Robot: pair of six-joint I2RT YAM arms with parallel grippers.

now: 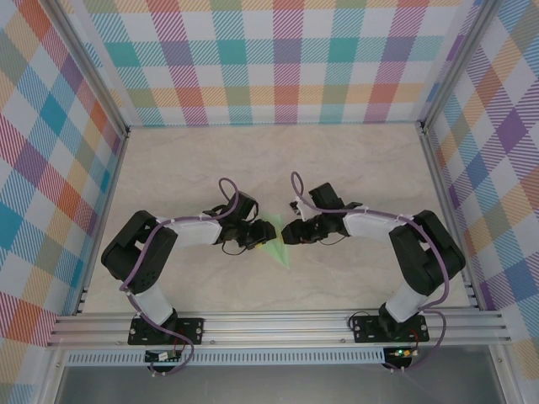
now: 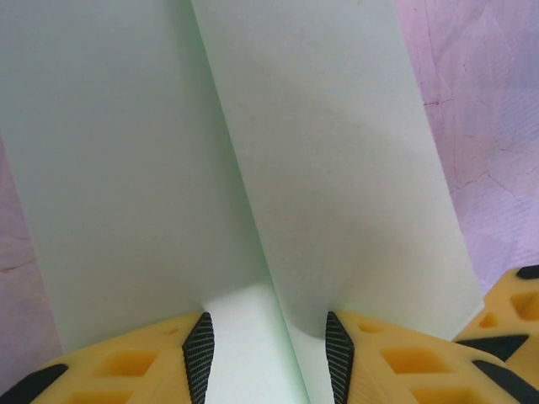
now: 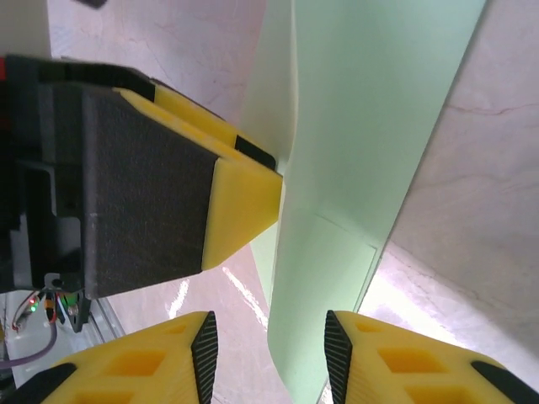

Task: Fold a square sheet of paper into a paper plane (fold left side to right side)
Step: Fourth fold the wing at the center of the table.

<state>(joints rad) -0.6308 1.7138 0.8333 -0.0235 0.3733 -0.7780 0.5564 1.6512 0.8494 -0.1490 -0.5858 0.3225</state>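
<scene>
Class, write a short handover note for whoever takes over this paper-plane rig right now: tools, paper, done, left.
Left tool: open, fingertips over the paper, either side of its crease.
Right tool: open, paper's end between its fingertips.
Paper: middle of the table, between both tools, folded narrow with one long crease.
Done: part of the lengthwise folding.
Left: the rest of that, then probably the final shaping into a plane; regrip first.

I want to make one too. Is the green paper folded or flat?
Folded. The paper shows two long flaps meeting along a crease down its middle.
</scene>
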